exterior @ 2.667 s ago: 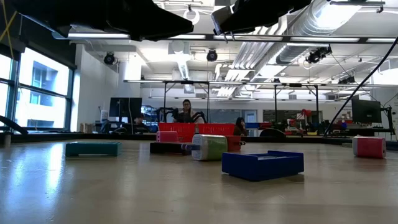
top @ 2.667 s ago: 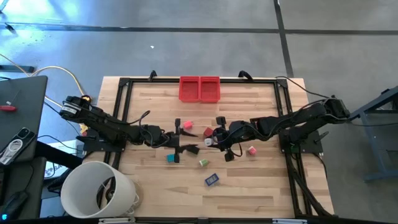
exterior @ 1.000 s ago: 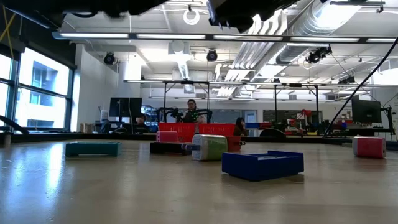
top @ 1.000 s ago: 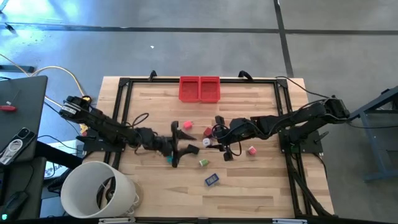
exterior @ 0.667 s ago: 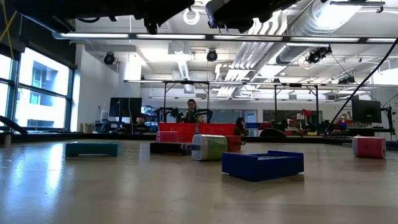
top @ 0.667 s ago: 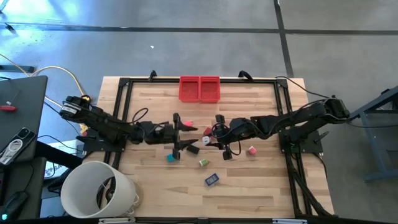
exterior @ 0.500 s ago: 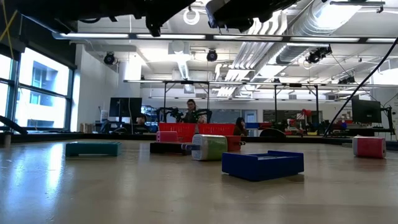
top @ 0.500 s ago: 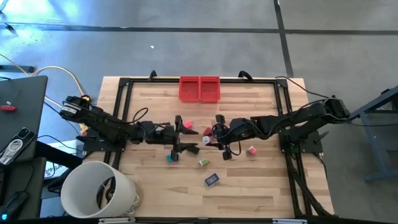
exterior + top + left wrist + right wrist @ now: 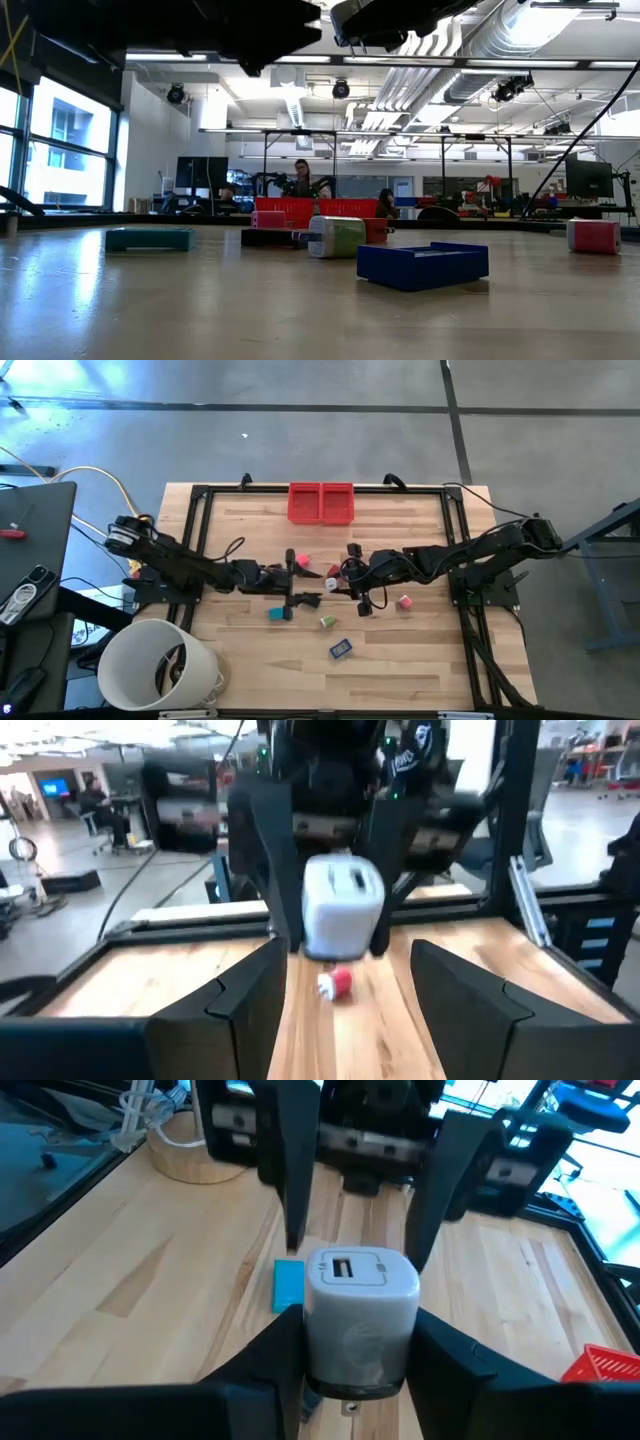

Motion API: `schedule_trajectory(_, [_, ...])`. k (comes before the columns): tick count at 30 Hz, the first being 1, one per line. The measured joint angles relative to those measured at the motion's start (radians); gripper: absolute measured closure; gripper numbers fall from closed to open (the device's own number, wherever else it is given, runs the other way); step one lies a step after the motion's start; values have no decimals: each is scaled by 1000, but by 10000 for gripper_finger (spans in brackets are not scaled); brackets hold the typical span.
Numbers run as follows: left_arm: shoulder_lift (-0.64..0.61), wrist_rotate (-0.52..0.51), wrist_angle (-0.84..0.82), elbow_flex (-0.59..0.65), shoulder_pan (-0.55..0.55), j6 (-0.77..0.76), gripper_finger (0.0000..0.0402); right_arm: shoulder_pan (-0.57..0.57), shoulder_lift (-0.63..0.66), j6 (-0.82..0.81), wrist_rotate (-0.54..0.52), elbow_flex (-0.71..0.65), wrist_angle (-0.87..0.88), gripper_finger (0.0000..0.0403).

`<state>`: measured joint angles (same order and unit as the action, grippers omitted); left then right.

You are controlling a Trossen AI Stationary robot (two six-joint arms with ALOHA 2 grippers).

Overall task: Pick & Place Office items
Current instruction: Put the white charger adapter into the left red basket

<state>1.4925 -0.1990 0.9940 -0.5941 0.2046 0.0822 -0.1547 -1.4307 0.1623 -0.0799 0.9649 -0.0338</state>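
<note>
A white charger-like block (image 9: 360, 1315) sits upright between two dark fingers, its slotted face up. On the wood lie a small red piece (image 9: 338, 982) under it, a flat teal piece (image 9: 274, 614), a green-and-white piece (image 9: 326, 622), a dark blue open tray-like piece (image 9: 341, 649), and a pink piece (image 9: 405, 601) well apart to the right.

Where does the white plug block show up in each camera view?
High view: white plug block mid-table, in the right gripper.
Low view: not in it.
Left wrist view: centre, held by the right arm's fingers, ahead of the open left gripper.
Right wrist view: centre, between that arm's own fingers.
Shared landmark: teal piece, also in the low and right wrist views.
</note>
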Motion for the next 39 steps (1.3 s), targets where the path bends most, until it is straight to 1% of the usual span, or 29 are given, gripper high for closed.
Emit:
schedule_trajectory(3, [31, -3, 49, 0, -1, 9, 195, 0, 0, 2, 0, 0, 0, 268])
schedule_trajectory(8, [56, -24, 126, -1, -3, 25, 195, 0, 0, 3, 0, 0, 0, 282])
schedule_trajectory(11, [56, -40, 126, -1, -8, 23, 195, 0, 0, 3, 0, 0, 0, 281])
schedule_trajectory(15, [56, -43, 127, -3, -8, 23, 195, 0, 0, 3, 0, 0, 1, 267])
schedule_trajectory(21, [56, -34, 129, -24, -8, 23, 195, 0, 0, 15, 0, 0, 1, 282])
schedule_trajectory(24, [56, -30, 128, -27, -8, 24, 195, 0, 0, 17, 0, 0, 1, 281])
schedule_trajectory(28, [56, -28, 108, -28, -4, 39, 195, 0, 0, 18, 0, 0, 1, 266])
schedule_trajectory(35, [56, -28, 91, -28, -2, 19, 195, 1, 0, 19, 1, 0, 1, 281])
schedule_trajectory(39, [56, -28, 79, -43, -5, 22, 195, 1, 0, 19, 0, 0, 0, 271])
